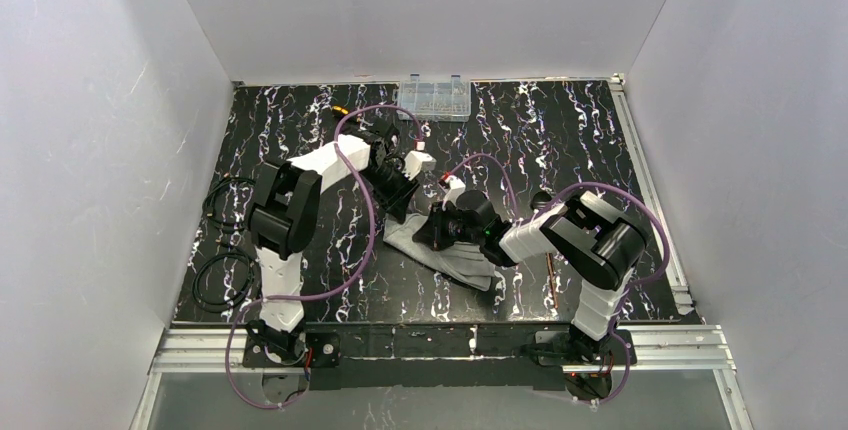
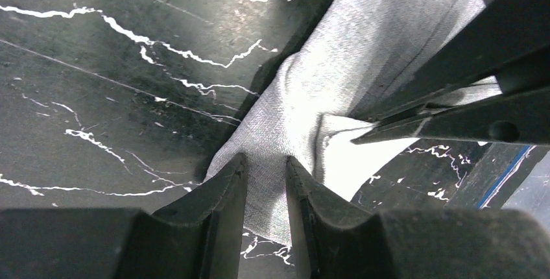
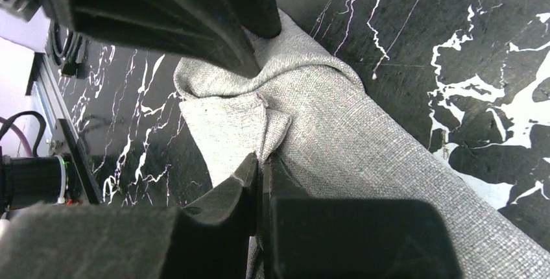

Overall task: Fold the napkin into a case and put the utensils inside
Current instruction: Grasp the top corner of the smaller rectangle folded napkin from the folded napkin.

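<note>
Left gripper [image 2: 264, 178]: open over napkin [image 2: 363, 52] end fold.
Right gripper [image 3: 259, 172]: pinching the adjacent corner.
Long axis: trails from both grippers toward near-right.

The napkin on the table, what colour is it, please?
Plain light grey napkin, best seen from the right wrist.

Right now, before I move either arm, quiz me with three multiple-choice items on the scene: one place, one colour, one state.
1. Where on the table is the clear box? A. near edge B. far edge C. left edge
2. What colour is the napkin? A. light grey B. red C. blue
3. The right gripper is: A. wide open B. shut on the napkin C. holding a spoon
Key: B, it sits by the back wall; A, grey weave in both wrist views; B, fingertips pinch a fold.
</note>
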Controlling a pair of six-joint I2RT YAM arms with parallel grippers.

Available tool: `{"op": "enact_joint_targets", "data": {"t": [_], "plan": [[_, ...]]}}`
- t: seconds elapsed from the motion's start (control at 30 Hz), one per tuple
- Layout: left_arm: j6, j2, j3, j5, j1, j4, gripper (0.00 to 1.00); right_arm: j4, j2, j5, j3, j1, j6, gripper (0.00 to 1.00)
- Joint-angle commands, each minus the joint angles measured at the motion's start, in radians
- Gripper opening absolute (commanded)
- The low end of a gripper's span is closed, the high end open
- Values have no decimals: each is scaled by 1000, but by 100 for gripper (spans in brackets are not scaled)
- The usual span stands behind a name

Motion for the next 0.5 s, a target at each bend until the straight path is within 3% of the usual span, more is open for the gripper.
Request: {"op": "enact_joint_targets", "data": {"t": [0.0,0.47], "plan": [[-2,-79,-27,-5,-32,-10,27,-16,27,40,11,6,21,7],[-62,-117,-36,-115,-62,13,39,-54,35,44,-20,13,61,5]]}}
